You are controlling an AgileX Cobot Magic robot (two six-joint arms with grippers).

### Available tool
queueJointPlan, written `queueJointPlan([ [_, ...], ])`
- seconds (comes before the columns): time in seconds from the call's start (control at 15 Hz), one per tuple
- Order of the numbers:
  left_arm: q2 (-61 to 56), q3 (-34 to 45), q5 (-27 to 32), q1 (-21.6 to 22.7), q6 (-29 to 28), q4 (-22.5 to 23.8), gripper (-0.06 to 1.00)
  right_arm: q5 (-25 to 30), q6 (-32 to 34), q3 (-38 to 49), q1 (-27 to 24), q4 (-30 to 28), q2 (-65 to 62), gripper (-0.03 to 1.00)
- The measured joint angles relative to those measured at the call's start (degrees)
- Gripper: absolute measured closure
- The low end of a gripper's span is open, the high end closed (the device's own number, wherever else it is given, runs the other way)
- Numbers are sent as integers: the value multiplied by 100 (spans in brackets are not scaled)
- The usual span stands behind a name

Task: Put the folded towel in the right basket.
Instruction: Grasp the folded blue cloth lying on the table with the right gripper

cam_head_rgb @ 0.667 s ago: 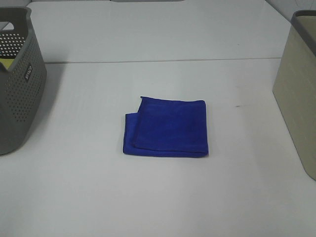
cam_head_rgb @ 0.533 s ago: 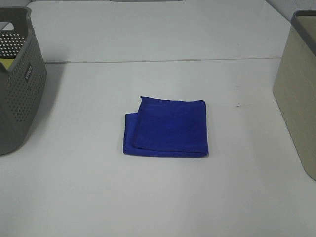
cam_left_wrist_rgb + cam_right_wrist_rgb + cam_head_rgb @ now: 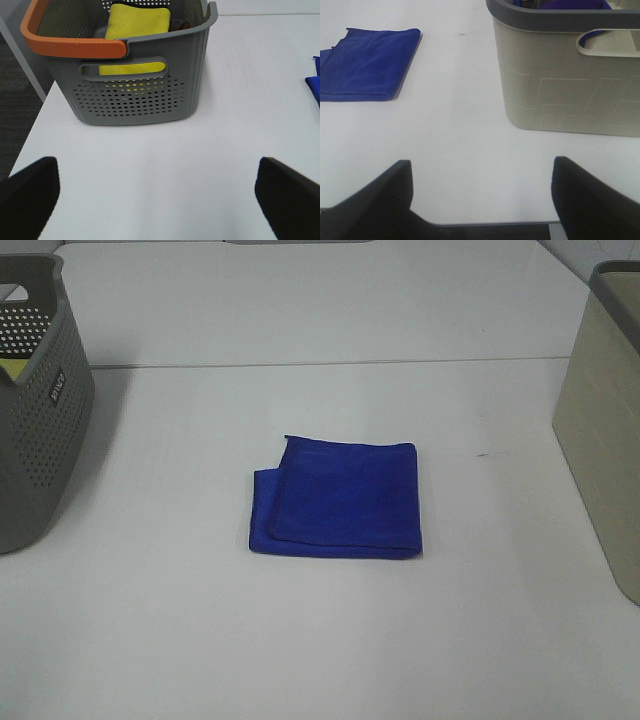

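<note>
A folded blue towel (image 3: 340, 498) lies flat in the middle of the white table; it also shows in the right wrist view (image 3: 367, 64), and its edge shows in the left wrist view (image 3: 314, 82). The right basket (image 3: 608, 420) is beige with a dark grey rim and stands at the table's right edge; in the right wrist view (image 3: 570, 75) blue cloth shows inside it. My left gripper (image 3: 155, 197) is open and empty near the table's front left. My right gripper (image 3: 482, 197) is open and empty near the front edge, in front of the beige basket. Neither arm shows in the exterior high view.
A grey perforated basket (image 3: 35, 410) with an orange handle stands at the left edge; in the left wrist view (image 3: 135, 70) it holds a yellow cloth (image 3: 137, 30). A seam (image 3: 330, 362) crosses the table behind the towel.
</note>
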Motion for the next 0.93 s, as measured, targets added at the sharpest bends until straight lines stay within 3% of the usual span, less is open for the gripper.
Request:
queueJointPlan([
  [0.6, 0, 0, 0, 0, 0, 0, -4, 0, 0, 0, 0, 0, 0, 22],
  [0.93, 0, 0, 0, 0, 0, 0, -4, 0, 0, 0, 0, 0, 0, 12],
])
